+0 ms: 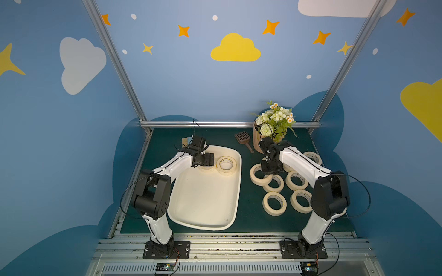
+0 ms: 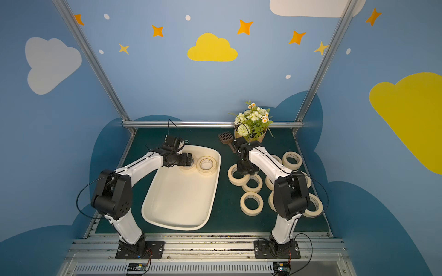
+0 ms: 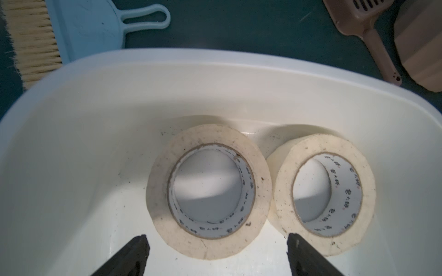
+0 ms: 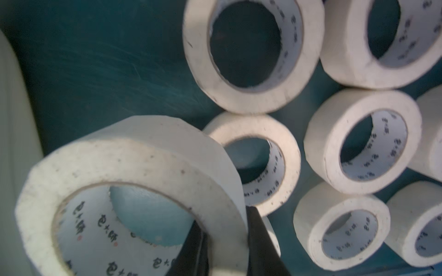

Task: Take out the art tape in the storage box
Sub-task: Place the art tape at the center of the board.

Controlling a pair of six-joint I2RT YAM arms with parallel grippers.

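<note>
Left claw [image 3: 216,239] is wide open and holds nothing. It hovers over two art tape rolls [image 3: 160,188] lying flat and touching at the far end of the storage box [image 1: 205,200]. Right claw [image 4: 227,243] is nearly closed and pinches the wall of the held roll [image 4: 119,162], one finger inside the core and one outside. That roll is outside the box, over the bench [image 1: 248,215], overlapping a neighbour; can't tell if it touches the bench. The loose rolls [image 1: 266,203] lie flat, clustered on the bench. Flower pot [image 1: 257,143] and brown scoop [image 1: 242,137] stand behind them.
</note>
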